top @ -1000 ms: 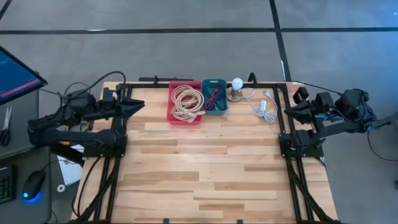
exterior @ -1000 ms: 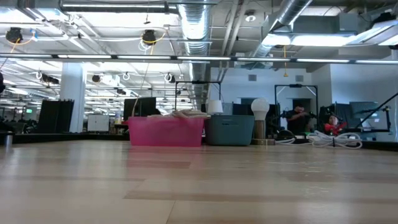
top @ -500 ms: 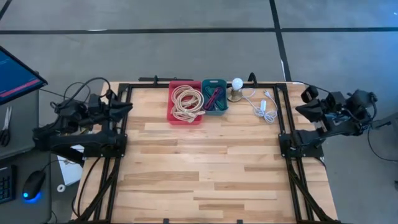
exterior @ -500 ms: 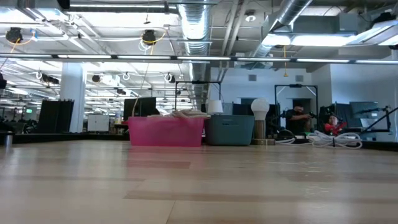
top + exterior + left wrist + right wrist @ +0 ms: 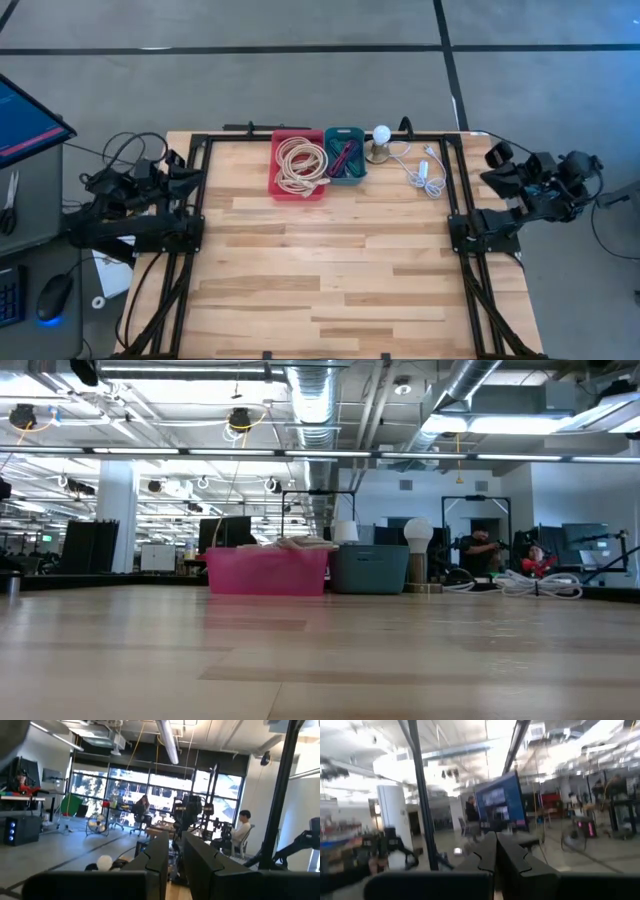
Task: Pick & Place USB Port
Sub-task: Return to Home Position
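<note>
High view shows the wooden table (image 5: 320,270) with the pink bin (image 5: 298,196) at its far edge. Well apart from the pink bin, on the left side and over the table's edge, sits the left arm (image 5: 120,215) folded low, and its left gripper (image 5: 183,167) points toward the bin. Farther from the pink bin, on the other side, sits the right arm (image 5: 535,195) with the right gripper (image 5: 498,160). In the left wrist view the fingers (image 5: 159,855) are narrow, with only a thin slit between them, and hold nothing. In the right wrist view the fingers (image 5: 512,857) are pressed together and empty. The blue bin (image 5: 345,131) is touching the pink bin. A coiled light brown HDMI cable (image 5: 300,163) lies inside the pink bin, and the charger cables (image 5: 345,158) lie in the blue bin. Beyond the blue bin stand a small lamp (image 5: 381,134) and a white cable (image 5: 425,170).
</note>
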You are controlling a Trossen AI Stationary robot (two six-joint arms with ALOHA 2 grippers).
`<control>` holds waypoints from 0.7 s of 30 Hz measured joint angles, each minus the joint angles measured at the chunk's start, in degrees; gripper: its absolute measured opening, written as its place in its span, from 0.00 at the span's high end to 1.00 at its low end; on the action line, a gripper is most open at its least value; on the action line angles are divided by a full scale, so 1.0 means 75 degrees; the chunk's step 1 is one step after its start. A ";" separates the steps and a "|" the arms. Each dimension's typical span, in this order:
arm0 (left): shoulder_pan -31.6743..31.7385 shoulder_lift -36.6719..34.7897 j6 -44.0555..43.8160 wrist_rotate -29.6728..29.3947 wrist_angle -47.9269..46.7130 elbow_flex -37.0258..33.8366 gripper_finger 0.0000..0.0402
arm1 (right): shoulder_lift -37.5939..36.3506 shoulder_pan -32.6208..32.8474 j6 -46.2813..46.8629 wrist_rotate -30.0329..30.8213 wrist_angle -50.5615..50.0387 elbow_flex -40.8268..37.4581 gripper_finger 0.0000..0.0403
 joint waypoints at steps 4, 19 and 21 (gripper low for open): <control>0.0000 0.0050 -0.0079 -0.0003 0.0102 -0.0119 0.87 | -0.0007 0.0003 0.0056 0.0098 -0.0100 -0.0148 1.00; 0.0000 -0.0014 -0.1052 0.0003 0.1007 -0.2033 0.87 | -0.0010 0.0003 0.0729 0.0432 0.0602 -0.1524 1.00; 0.0000 -0.0015 -0.0837 0.0003 0.1261 -0.2354 0.87 | -0.0013 0.0006 0.0724 0.0364 0.0698 -0.1773 1.00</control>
